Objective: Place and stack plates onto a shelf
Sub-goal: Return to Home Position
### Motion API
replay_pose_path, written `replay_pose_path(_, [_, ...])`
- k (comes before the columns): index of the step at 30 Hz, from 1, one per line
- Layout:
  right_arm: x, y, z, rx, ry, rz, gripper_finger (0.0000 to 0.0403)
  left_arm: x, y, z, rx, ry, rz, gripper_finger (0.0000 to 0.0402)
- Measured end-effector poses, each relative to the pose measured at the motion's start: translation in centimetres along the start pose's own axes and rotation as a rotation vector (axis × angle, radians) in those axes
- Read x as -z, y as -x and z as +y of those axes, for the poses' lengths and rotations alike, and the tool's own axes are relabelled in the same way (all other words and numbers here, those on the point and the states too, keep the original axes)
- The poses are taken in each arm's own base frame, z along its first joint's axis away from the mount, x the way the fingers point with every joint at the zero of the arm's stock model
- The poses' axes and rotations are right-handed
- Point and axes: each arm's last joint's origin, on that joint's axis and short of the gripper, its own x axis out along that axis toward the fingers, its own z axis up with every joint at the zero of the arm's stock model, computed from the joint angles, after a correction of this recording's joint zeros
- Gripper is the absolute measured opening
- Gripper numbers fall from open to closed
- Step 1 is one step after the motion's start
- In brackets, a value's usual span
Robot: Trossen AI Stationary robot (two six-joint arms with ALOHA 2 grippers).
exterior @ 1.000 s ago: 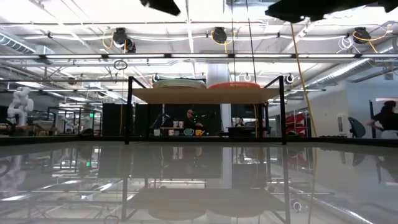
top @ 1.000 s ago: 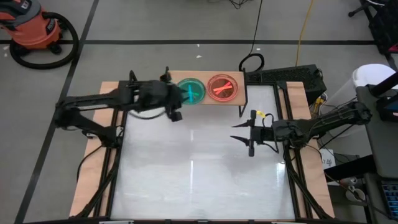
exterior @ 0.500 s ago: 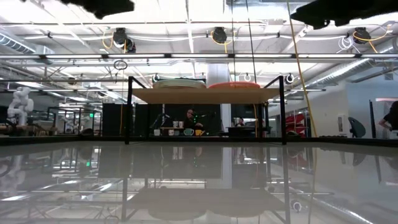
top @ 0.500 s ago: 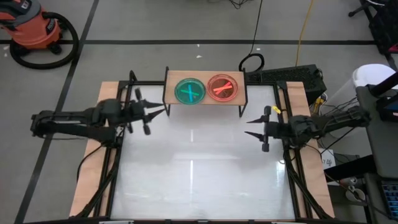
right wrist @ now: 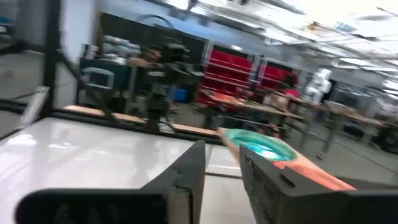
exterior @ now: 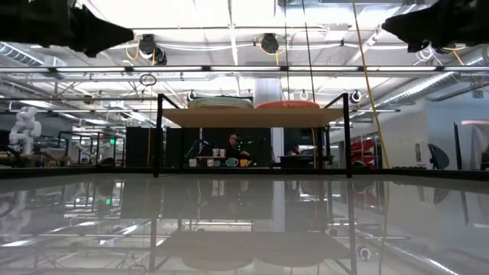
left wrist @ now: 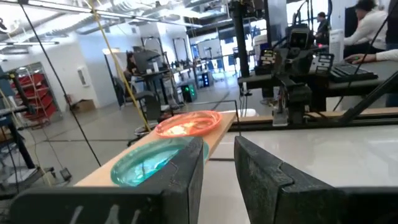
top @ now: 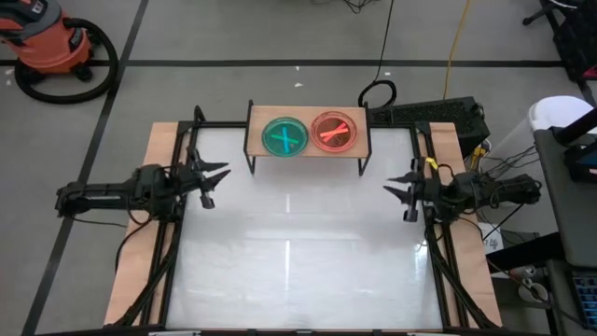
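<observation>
The shelf (top: pixel 257 119) stands at the table's far edge on thin black legs. Two stacks of plates rest on its board: a green-topped one (top: pixel 284 137) on the left and an orange-red one (top: pixel 335 132) on the right. The left wrist view shows the green (left wrist: pixel 155 163) and orange (left wrist: pixel 188 123) stacks, and the low view shows both (exterior: pixel 220 100) (exterior: pixel 286 104). My left gripper (top: pixel 221 185) hangs open and empty by the table's left edge. My right gripper (top: pixel 396 194) hangs open and empty by the right edge. Both are held above the table.
Long wooden planks (top: pixel 140 224) (top: pixel 466 243) and black frame rails run along both table sides. The glossy white tabletop (top: pixel 298 252) lies between the arms. Off the table are an orange vacuum (top: pixel 51 47), cables and a black box (top: pixel 438 117).
My left gripper has drawn back from the green stack on the shelf toward the table's left edge. My right gripper has moved from the table's middle toward the right edge. The plate stacks have stayed in place on the shelf.
</observation>
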Motion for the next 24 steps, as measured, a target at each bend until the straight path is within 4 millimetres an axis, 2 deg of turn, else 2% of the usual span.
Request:
replay_pose_path(5, [1.2, 0.2, 0.4, -0.021, 0.026, -0.046, 0.0041, 1.5, 0.3, -0.2, -0.021, -0.018, -0.018, 0.0097])
replay_pose_path(9, [2.4, 0.0, 0.8, -0.010, 0.053, -0.067, 0.0006, 1.8, 0.4, -0.1, -0.029, -0.021, -0.015, 0.0097])
replay_pose_path(13, [3.7, -0.2, 1.1, -0.006, 0.049, -0.037, 0.0005, 2.1, 0.3, -0.2, -0.018, -0.027, 0.008, 0.0097])
replay_pose_path(18, [3.9, -0.3, 0.9, 0.019, 0.013, -0.032, 0.0001, 2.5, 0.3, 0.1, -0.107, -0.001, 0.062, 0.0097])
replay_pose_path(24, [3.9, -0.3, 0.8, 0.027, -0.017, -0.031, 0.0001, 3.1, 0.4, 0.0, -0.087, 0.020, 0.115, 0.0095])
